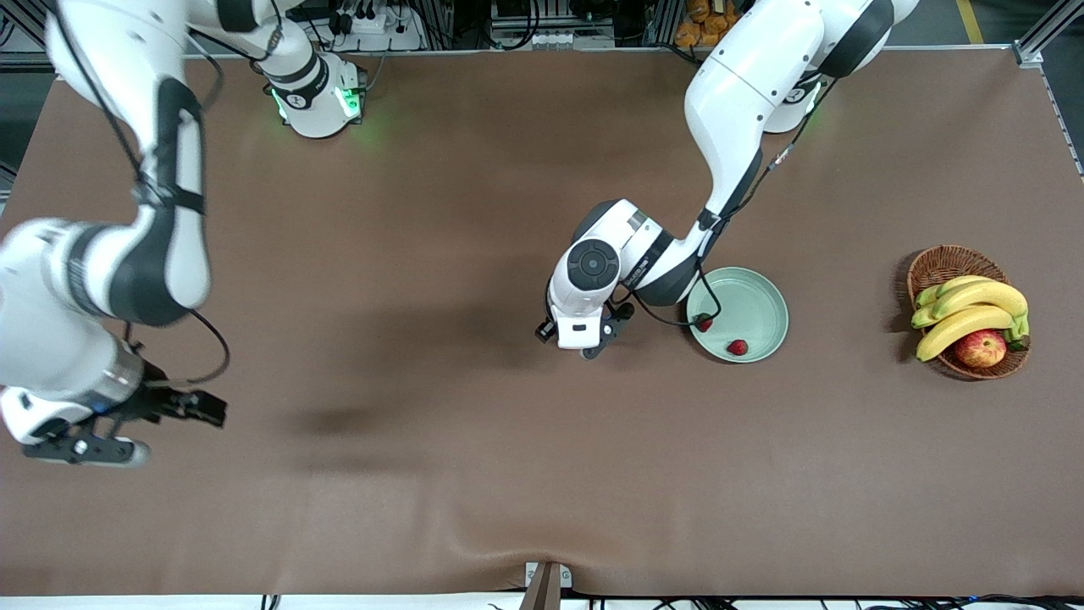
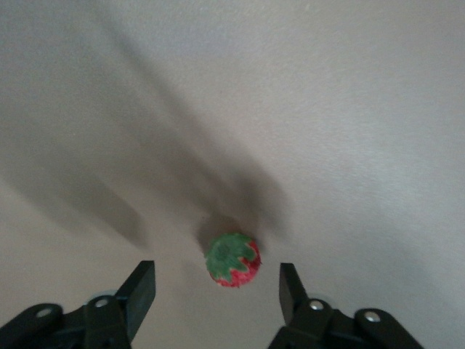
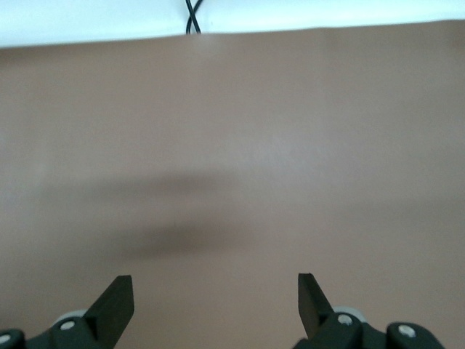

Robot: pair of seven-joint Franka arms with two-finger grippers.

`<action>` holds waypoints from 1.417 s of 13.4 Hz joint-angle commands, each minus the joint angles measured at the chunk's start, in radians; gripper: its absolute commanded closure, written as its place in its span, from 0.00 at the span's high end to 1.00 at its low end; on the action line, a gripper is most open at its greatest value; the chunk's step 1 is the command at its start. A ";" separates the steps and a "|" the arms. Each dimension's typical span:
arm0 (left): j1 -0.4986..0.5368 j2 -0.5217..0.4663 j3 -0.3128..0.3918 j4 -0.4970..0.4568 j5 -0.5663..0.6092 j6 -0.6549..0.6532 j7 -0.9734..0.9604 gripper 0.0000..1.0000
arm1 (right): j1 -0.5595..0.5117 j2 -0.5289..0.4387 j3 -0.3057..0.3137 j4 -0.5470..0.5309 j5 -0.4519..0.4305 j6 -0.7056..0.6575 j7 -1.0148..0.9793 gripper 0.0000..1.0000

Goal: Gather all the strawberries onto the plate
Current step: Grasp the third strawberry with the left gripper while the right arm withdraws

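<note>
My right gripper (image 1: 80,440) moves spread over bare table near the right arm's end. My left gripper (image 2: 216,291), just beside the plate (image 1: 758,292), straddles the third strawberry (image 2: 233,259) without touching it. It looks light, soft and bruisable; I'd pinch its flanks gently. Two strawberries (image 1: 738,347) lie in the plate, one half-hidden under my cable.

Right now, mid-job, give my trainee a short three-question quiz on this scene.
1. How many strawberries lie in the plate?
2. True or false: the left hand is over a strawberry on the table, its fingers open on either side of it.
3. What is the right hand doing? A) holding a berry B) moving open over bare table C) reaching into the basket

Key: 1. two; 2. true; 3. B
</note>
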 commanded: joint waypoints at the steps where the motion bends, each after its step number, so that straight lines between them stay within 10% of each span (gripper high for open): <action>1: -0.013 0.029 0.008 0.014 0.034 0.008 -0.029 0.70 | -0.146 -0.176 0.196 -0.060 -0.137 -0.123 0.009 1.00; 5: -0.023 0.041 0.007 0.017 0.071 0.008 -0.037 0.50 | -0.405 -0.353 0.480 -0.112 -0.229 -0.313 0.007 1.00; 7: -0.022 0.041 0.007 0.020 0.071 0.008 -0.037 0.02 | -0.445 -0.417 0.536 -0.112 -0.277 -0.417 0.007 1.00; 12: -0.005 0.003 0.008 0.020 0.131 0.020 -0.006 0.00 | -0.416 -0.540 0.542 -0.114 -0.280 -0.611 0.007 1.00; 19: 0.153 -0.118 0.004 0.015 0.217 -0.253 0.294 0.00 | -0.418 -0.565 0.551 -0.111 -0.300 -0.545 0.004 1.00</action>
